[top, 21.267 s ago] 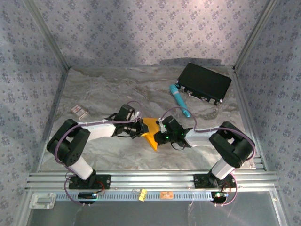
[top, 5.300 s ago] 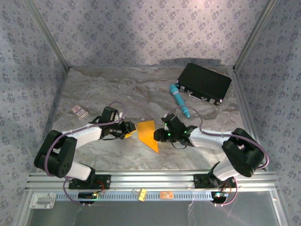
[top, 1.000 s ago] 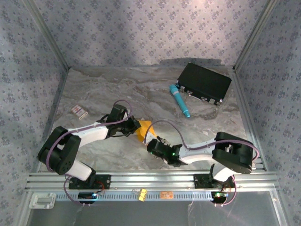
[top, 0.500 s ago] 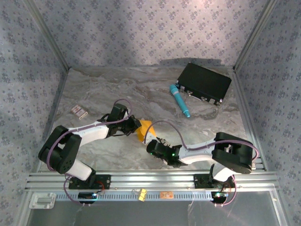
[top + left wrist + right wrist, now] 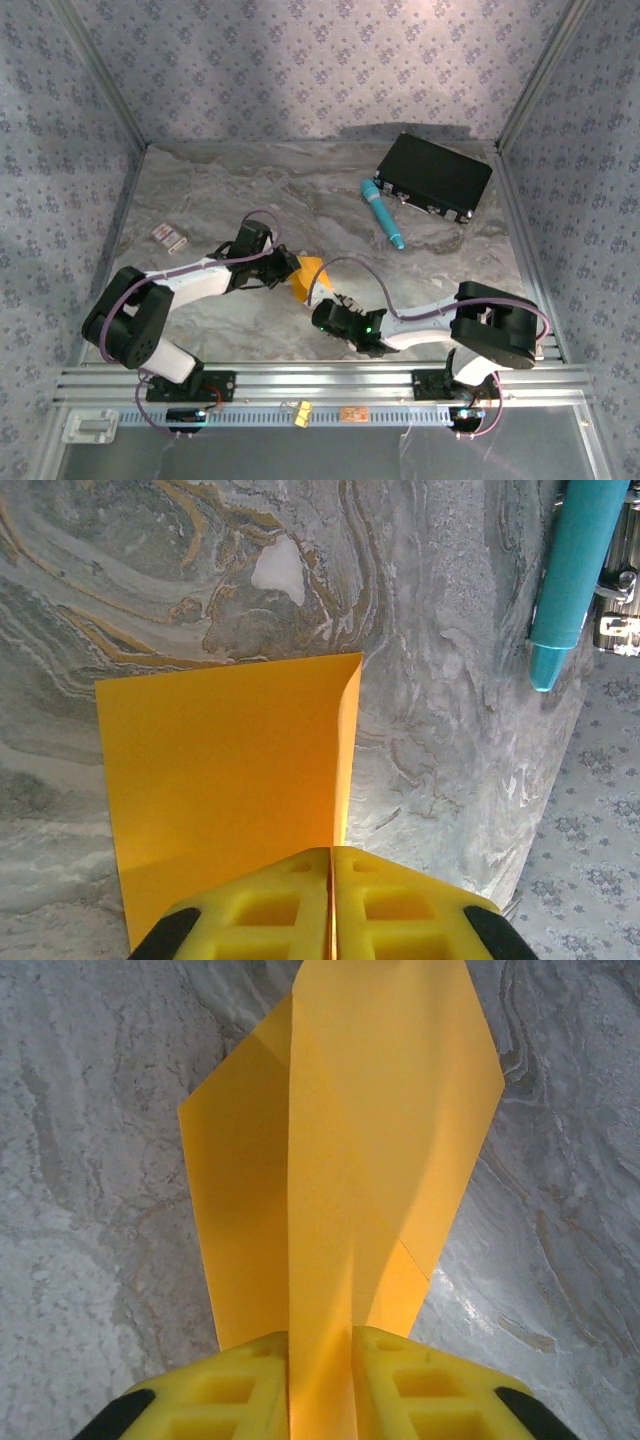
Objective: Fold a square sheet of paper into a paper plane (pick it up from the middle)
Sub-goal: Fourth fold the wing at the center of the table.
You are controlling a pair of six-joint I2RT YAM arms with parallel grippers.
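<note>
From above, the paper plane (image 5: pixel 308 275) sits mid-desk (image 5: pixel 230 190), between both arms. The left gripper (image 5: pixel 287 268) meets it from the left. The right gripper (image 5: pixel 322 303) now reaches in from the near side, having swung round from the paper's right flank a few seconds back. The teal pen (image 5: pixel 384 215) lies well apart, untouched.

At the left wrist, the left gripper (image 5: pixel 331 855) has its fingers pressed together, and the paper's folded edge runs straight into the seam, so it is clamped on the paper plane (image 5: pixel 220 770).

At the right wrist, the right gripper (image 5: pixel 320 1345) has narrowed over the last second and its fingers are now closing on both sides of the raised centre fold of the paper plane (image 5: pixel 380 1110). I judge this to be the start of a pinch that sharpens the centre crease, with the wings not yet formed.
</note>
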